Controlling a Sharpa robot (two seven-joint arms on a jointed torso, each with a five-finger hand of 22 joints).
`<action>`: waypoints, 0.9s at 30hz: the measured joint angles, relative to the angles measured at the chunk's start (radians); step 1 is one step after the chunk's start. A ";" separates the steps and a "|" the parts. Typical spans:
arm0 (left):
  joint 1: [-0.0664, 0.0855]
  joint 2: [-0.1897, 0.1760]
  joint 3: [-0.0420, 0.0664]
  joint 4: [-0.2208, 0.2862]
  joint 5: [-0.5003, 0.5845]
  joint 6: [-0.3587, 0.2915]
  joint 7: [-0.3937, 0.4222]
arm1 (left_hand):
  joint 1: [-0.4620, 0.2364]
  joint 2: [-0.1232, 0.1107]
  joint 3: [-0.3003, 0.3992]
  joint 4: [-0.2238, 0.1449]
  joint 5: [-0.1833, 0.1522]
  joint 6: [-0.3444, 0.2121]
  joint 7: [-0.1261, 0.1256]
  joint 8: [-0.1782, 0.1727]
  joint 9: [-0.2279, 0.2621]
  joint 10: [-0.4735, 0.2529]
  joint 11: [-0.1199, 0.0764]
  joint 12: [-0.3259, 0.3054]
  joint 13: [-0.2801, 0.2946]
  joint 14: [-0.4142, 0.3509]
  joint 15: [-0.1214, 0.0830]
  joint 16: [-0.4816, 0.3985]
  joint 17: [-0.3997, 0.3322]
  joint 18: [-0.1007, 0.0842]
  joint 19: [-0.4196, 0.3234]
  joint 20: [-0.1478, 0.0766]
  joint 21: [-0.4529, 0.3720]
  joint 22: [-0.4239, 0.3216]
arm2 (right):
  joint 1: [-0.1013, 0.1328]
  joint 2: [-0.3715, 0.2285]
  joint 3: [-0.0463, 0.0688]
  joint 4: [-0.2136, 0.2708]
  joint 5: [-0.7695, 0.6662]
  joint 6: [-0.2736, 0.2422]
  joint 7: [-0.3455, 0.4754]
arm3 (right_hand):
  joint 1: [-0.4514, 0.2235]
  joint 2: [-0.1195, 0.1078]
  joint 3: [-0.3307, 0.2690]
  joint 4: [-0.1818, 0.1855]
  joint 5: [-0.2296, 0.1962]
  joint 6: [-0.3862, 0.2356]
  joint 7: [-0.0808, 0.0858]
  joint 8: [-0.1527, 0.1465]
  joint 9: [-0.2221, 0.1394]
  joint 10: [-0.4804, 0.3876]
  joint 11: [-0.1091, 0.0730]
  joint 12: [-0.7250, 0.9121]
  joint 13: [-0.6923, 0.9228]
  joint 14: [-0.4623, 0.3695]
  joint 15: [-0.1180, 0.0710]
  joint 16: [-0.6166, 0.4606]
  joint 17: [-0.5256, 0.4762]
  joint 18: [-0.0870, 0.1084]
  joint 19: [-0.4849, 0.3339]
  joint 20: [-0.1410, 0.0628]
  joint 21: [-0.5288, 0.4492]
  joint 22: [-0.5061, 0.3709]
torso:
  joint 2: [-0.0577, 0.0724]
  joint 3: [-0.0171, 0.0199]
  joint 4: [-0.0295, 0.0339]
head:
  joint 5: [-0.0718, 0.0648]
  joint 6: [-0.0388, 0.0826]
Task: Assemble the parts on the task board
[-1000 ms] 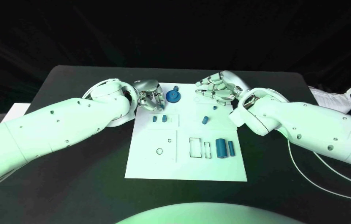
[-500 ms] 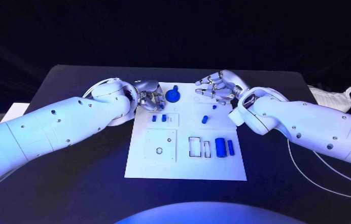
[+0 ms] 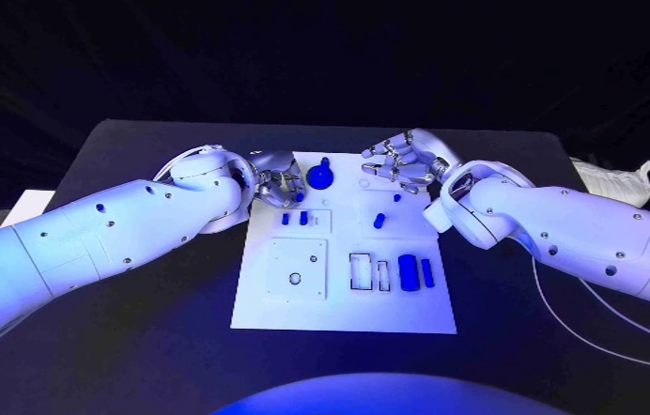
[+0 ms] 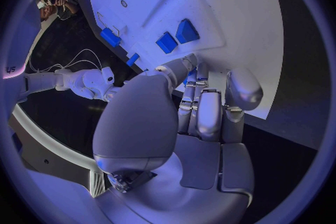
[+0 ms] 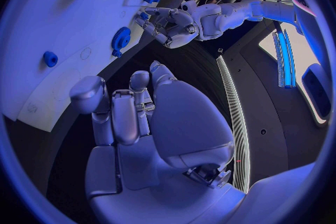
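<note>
Black table; blue gear just beside left hand.

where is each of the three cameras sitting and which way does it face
Head view: on the robot's head, looking down at the board on the table; both arms come in, left hand and right hand at the board's far end.
Left wrist view: behind the left hand, facing along the board.
Right wrist view: behind the right hand, facing across the board toward the left hand.
Shared: head and right wrist views both show the gear.
</note>
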 measured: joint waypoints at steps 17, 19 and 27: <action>0.000 -0.001 -0.001 -0.003 0.000 0.000 0.000 | -0.009 -0.009 -0.006 0.000 0.000 -0.037 0.002 -0.011 -0.018 -0.006 -0.001 -0.005 -0.002 0.004 0.004 0.000 -0.009 0.000 -0.007 0.000 -0.011 -0.003 | 0.000 0.001 0.000 -0.005 -0.001 0.018 -0.011 | -0.020 -0.012 0.015 0.007 0.000 -0.007 -0.007 0.000 -0.003 -0.077 -0.001 -0.159 -0.152 0.000 0.000 -0.089 -0.089 0.016 -0.015 0.000 -0.043 -0.059 | 0.000 -0.0002 -0.0005 | 0.000 0.004; -0.001 -0.002 -0.001 -0.002 0.000 -0.001 0.000 | -0.009 -0.009 -0.006 0.000 0.000 -0.037 0.002 -0.011 -0.019 -0.006 -0.001 -0.005 -0.002 0.004 0.004 0.000 -0.009 0.000 -0.007 0.000 -0.011 -0.003 | 0.000 0.001 0.000 -0.005 -0.001 0.021 -0.013 | -0.020 -0.012 0.015 0.007 0.000 -0.007 -0.007 0.000 -0.003 -0.077 -0.001 -0.159 -0.154 0.000 0.000 -0.089 -0.089 0.016 -0.015 0.000 -0.043 -0.059 | 0.000 -0.0002 -0.0005 | 0.000 0.004; -0.002 -0.007 -0.001 0.003 0.001 -0.002 0.001 | -0.009 -0.009 -0.006 0.000 0.000 -0.037 0.001 -0.007 -0.019 -0.013 -0.001 -0.010 -0.003 0.004 0.004 0.000 -0.011 0.000 -0.007 0.000 -0.011 -0.002 | 0.000 0.001 0.000 -0.007 -0.001 0.029 -0.018 | -0.020 -0.012 0.015 0.007 0.000 -0.007 -0.007 0.000 -0.003 -0.077 -0.001 -0.161 -0.156 0.000 0.000 -0.089 -0.089 0.016 -0.015 0.000 -0.043 -0.059 | 0.000 -0.0002 -0.0006 | 0.000 0.005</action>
